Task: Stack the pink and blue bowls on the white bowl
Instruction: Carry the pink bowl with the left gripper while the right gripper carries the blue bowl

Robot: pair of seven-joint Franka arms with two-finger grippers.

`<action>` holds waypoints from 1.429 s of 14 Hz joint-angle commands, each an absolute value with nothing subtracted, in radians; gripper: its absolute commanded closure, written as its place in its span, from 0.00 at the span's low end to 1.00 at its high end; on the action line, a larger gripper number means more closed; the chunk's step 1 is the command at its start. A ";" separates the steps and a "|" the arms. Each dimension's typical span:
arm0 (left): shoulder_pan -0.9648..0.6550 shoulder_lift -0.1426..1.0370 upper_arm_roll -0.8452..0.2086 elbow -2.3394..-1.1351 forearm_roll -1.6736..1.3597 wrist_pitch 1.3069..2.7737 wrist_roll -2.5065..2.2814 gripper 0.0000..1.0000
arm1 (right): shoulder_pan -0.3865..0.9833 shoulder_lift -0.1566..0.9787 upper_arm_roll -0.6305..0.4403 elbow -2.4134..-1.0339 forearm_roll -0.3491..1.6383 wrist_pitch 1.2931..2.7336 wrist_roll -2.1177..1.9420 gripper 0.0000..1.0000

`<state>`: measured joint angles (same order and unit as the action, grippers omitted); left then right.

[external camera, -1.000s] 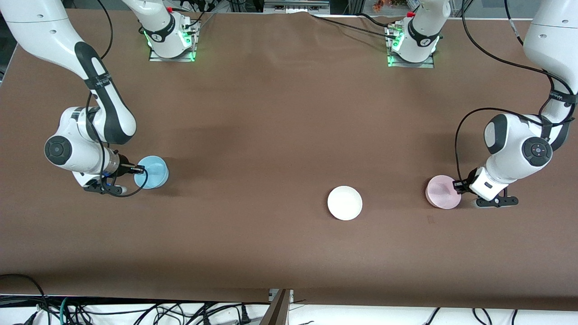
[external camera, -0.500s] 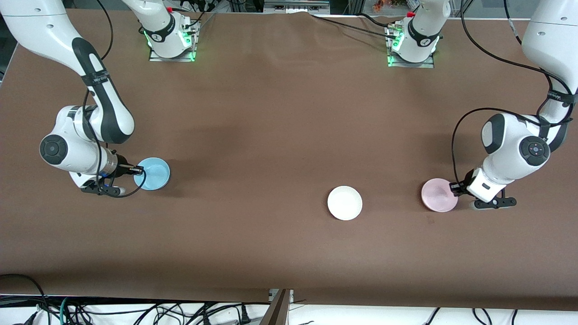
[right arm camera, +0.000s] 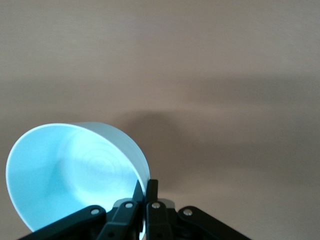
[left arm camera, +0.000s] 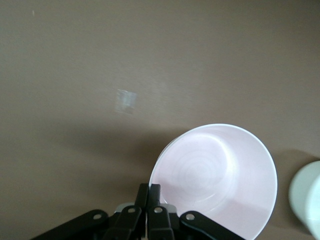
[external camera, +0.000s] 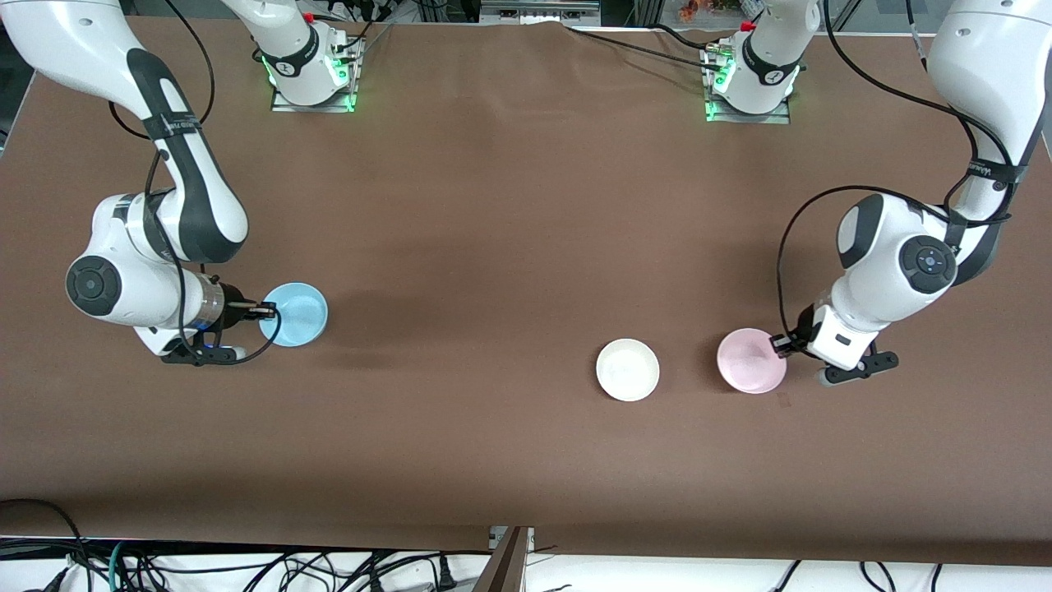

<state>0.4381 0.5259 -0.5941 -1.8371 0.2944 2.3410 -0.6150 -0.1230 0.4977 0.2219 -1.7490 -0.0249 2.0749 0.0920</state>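
Note:
The white bowl [external camera: 627, 369] sits upright on the brown table. My left gripper [external camera: 777, 342] is shut on the rim of the pink bowl [external camera: 750, 360] and holds it above the table, close beside the white bowl toward the left arm's end. In the left wrist view the pink bowl [left arm camera: 215, 177] sits low in the frame beyond my fingers [left arm camera: 154, 197], and the white bowl's edge [left arm camera: 307, 197] shows at the side. My right gripper [external camera: 268, 312] is shut on the rim of the blue bowl [external camera: 294, 314] above the table near the right arm's end. The blue bowl [right arm camera: 70, 172] also shows in the right wrist view.
The brown table [external camera: 493, 230] stretches wide between the two held bowls. The arm bases [external camera: 312, 74] stand along the edge farthest from the front camera. Cables hang below the table's near edge [external camera: 246, 567].
My left gripper has carried the pink bowl toward the white bowl, now close beside it. My right gripper has shifted the blue bowl a little toward the table's middle.

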 commanded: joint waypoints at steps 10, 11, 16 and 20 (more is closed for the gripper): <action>0.281 0.554 -0.692 -1.796 0.325 2.397 -1.112 1.00 | -0.042 0.512 0.284 -1.661 0.098 2.052 0.153 1.00; 0.273 0.557 -0.689 -1.802 0.325 2.422 -1.124 1.00 | -0.028 0.515 0.284 -1.652 0.098 2.052 0.181 1.00; 0.265 0.592 -0.687 -1.807 0.330 2.468 -1.131 1.00 | 0.029 0.543 0.284 -1.622 0.100 2.063 0.282 1.00; 0.253 0.636 -0.687 -1.809 0.458 2.503 -1.231 1.00 | 0.083 0.577 0.285 -1.591 0.101 2.080 0.365 1.00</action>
